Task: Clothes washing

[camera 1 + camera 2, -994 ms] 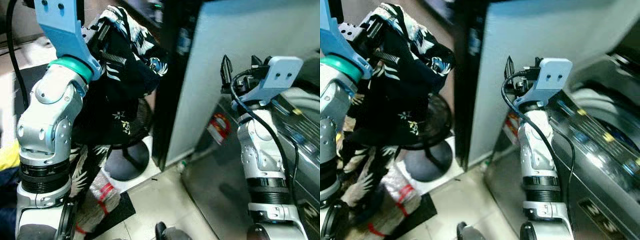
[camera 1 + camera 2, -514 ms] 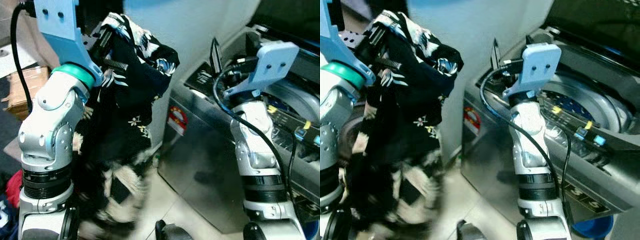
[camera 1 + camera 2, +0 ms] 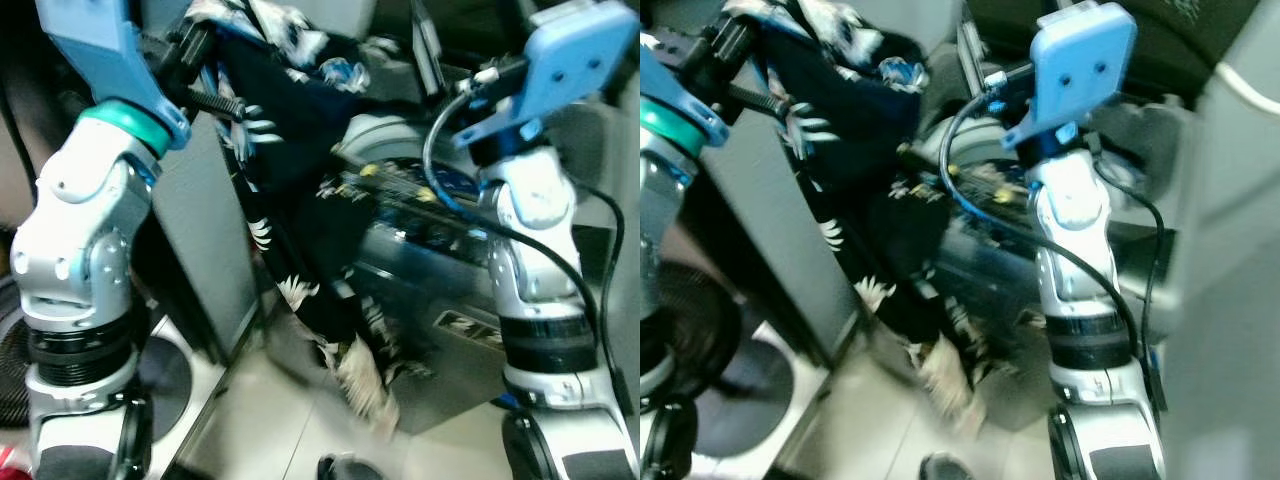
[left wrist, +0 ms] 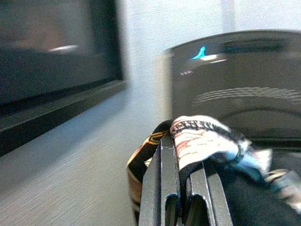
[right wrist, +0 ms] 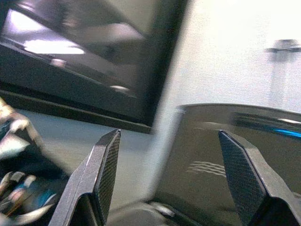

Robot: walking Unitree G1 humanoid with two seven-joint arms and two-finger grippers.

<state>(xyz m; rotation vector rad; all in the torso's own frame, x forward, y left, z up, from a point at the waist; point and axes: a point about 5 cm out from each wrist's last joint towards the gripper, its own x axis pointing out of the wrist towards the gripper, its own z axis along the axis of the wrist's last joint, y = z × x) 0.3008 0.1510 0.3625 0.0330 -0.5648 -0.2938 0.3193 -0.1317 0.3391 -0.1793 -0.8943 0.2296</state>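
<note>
The scene is a narrow laundry corner with a pale tiled floor [image 3: 260,420] and a tall grey panel [image 3: 200,250] standing at the robot's left side. In front of the robot stands a silver top-loading washing machine [image 3: 430,290] with a shiny metal front; the head views are blurred, so small details on it are not clear.

The left gripper [image 4: 181,188] is raised high, near the top of the grey panel. Its two black fingers [image 4: 162,188] are pressed close together and they clamp a dark navy garment with white bird print [image 3: 300,200]. In the left wrist view a white and pink printed fold of this cloth bulges out just over the fingertips. From the gripper the garment hangs down in a long loose fall, passing in front of the upper edge and the metal front of the washing machine, and its lower end is near the floor.

The right gripper [image 5: 171,155] is lifted above the washing machine, to the right of the hanging garment and apart from it. Its fingers [image 5: 106,169] stand wide apart with nothing between them.
</note>
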